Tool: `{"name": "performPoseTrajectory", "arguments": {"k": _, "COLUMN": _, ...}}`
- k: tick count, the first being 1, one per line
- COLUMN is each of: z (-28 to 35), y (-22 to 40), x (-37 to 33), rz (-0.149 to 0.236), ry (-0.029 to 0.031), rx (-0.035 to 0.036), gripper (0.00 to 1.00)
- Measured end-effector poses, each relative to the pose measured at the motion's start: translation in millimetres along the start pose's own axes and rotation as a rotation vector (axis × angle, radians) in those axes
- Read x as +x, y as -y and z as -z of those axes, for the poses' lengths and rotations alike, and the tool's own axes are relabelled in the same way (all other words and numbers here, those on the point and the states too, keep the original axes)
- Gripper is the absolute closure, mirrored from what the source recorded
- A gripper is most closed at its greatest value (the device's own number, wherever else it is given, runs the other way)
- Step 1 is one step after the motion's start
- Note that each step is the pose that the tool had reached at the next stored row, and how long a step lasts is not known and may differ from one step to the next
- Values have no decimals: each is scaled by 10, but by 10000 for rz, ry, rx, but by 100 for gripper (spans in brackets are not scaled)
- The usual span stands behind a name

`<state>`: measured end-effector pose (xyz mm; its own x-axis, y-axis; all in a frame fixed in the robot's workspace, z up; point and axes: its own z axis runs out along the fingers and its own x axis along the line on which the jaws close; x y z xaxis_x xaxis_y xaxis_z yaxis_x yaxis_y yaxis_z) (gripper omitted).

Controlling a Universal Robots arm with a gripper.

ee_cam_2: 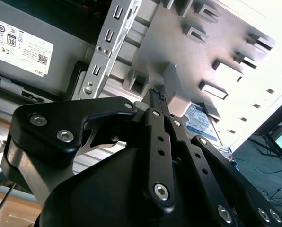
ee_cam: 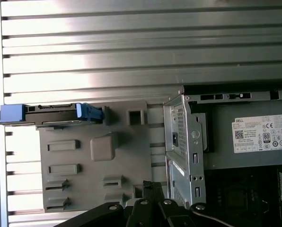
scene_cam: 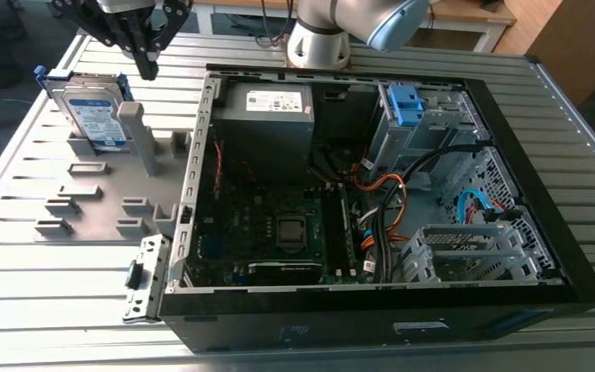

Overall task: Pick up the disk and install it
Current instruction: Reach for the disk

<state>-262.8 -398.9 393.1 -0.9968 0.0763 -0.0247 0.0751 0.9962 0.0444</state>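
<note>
Behind grey post [scene_cam: 140,139], disk [scene_cam: 93,115] half hidden

Your arm [scene_cam: 324,35] rises at the exterior view's top centre. The gripper [scene_cam: 149,70] hangs toward that view's left, pointing down. In the second wrist view, black fingers [ee_cam_2: 155,123] meet at the tips, clamping nothing.
</note>
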Motion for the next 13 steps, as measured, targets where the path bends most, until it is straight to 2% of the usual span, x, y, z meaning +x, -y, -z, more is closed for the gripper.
{"name": "performPoseTrajectory", "arguments": {"k": 13, "z": 5, "y": 14, "x": 181, "rz": 1, "ry": 0, "rx": 0, "gripper": 89}}
